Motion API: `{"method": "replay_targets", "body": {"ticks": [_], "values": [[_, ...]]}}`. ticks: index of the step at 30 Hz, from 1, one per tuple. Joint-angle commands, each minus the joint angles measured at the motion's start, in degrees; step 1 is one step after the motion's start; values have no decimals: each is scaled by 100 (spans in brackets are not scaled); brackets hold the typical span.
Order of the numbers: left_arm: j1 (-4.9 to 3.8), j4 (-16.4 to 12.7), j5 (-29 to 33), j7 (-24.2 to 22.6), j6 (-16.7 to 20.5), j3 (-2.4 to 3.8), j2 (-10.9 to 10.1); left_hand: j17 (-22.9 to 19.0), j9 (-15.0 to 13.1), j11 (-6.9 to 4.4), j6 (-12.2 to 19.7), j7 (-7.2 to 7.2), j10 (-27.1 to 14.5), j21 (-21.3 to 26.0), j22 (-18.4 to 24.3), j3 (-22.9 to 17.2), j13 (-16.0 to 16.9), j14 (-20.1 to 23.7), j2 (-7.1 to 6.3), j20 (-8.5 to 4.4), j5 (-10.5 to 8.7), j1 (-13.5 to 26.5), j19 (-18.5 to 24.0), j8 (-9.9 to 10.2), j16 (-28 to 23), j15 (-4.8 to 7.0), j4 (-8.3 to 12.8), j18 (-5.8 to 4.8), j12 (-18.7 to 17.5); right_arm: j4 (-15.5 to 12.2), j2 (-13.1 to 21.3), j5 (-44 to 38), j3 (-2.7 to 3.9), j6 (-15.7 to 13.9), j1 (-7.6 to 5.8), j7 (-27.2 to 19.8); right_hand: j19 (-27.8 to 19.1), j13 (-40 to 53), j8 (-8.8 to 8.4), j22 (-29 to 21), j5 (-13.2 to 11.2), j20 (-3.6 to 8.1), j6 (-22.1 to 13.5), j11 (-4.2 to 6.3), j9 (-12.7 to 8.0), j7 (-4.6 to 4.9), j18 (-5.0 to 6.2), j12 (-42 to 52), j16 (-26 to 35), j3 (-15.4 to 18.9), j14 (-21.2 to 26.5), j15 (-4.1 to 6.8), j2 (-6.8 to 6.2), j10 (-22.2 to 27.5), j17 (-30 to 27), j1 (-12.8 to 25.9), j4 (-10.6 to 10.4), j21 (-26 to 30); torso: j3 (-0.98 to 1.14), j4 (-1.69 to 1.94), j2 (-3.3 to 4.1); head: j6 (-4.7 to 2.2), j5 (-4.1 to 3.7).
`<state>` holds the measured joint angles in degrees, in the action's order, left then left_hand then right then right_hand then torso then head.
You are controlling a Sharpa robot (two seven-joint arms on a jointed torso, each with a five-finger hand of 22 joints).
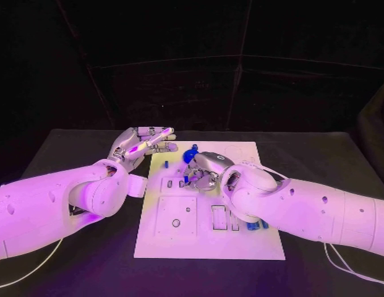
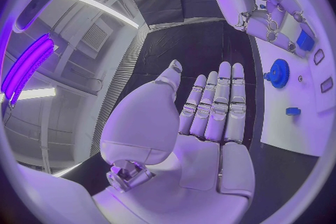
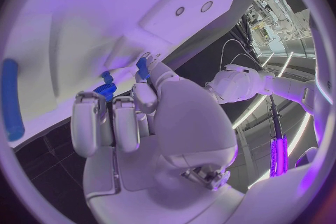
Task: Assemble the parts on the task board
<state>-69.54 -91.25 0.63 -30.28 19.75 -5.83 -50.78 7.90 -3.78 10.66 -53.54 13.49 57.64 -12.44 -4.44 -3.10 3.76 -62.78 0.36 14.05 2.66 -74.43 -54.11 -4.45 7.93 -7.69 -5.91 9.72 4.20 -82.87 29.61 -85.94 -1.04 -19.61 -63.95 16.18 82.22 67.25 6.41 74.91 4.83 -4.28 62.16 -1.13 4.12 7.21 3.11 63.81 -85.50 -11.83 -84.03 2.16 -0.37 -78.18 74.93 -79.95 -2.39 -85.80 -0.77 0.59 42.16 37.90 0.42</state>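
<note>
Your left hand [image 1: 143, 143] hovers released, fingers straight, over the bench [image 1: 76, 148] just left of the task board [image 1: 211, 238]. Your right hand [image 1: 207, 168] curls down over the board's far middle; it grasps a blue part [image 3: 143, 69] there. A blue gear [image 2: 279, 73] sits near it on the board.

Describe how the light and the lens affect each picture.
Head view: purple light tints both arms and the white board; the background is dark. Left wrist view: fisheye bends the board's edge; bright lamp strips glare. Right wrist view: strongly curved too, with a bright room beyond.
</note>
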Motion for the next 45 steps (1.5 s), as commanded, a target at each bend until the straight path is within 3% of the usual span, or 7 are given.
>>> {"method": "replay_targets", "body": {"ticks": [1,12,30,38,45], "values": [[-13,-13,-24,-9,-63,6,2,9,-6,-12,-13,9,12,39,8,2,0,-33,54,-3,10,-9,-29,20,-39,-1,40,81,-16,17,-22,-185,2,152,-2,60,-14,4,13,412,33,17,161,-21,1,-105,-62,-11,33,-25,-396,29,3,25,548,39,-10,-1,-1,-4,0,7,10],[-16,-13,-24,-4,-65,6,1,9,-6,-13,-16,7,17,43,11,5,0,-30,53,-3,10,-9,-28,20,-45,-2,46,80,-16,50,-69,-329,1,305,25,199,-30,-10,1,389,45,16,149,-24,-4,-100,-57,-31,42,-28,-393,27,-27,35,535,66,-8,9,2,-3,0,58,9],[-17,4,-24,7,-74,6,12,9,-6,-13,-17,7,18,44,12,6,0,-29,53,-3,10,-8,-27,20,-47,-2,48,80,-16,23,-59,-599,1,557,29,528,-86,-125,-94,315,112,-8,27,-66,-27,-45,-41,-188,81,-53,-381,-5,-198,125,479,205,-7,45,0,-7,-1,67,5],[-17,5,-24,11,-75,6,11,9,-6,-13,-17,7,18,44,12,6,0,-29,53,-3,10,-8,-27,20,-47,-2,48,80,-16,17,-68,-617,1,576,29,560,-120,-229,-167,268,146,-34,-84,-102,-35,-3,-31,-321,102,-34,-375,-34,-345,202,453,325,-34,69,-1,-8,-4,67,1],[-17,5,-24,15,-79,5,9,9,-6,-13,-17,7,18,44,12,6,0,-29,53,-3,10,-8,-27,20,-47,-2,48,80,-16,13,-79,-623,1,440,29,536,-151,-438,-251,224,456,-76,-281,-152,-38,45,-21,-560,124,86,-370,-78,-559,340,429,528,-119,96,-1,-6,-3,63,0]]}}
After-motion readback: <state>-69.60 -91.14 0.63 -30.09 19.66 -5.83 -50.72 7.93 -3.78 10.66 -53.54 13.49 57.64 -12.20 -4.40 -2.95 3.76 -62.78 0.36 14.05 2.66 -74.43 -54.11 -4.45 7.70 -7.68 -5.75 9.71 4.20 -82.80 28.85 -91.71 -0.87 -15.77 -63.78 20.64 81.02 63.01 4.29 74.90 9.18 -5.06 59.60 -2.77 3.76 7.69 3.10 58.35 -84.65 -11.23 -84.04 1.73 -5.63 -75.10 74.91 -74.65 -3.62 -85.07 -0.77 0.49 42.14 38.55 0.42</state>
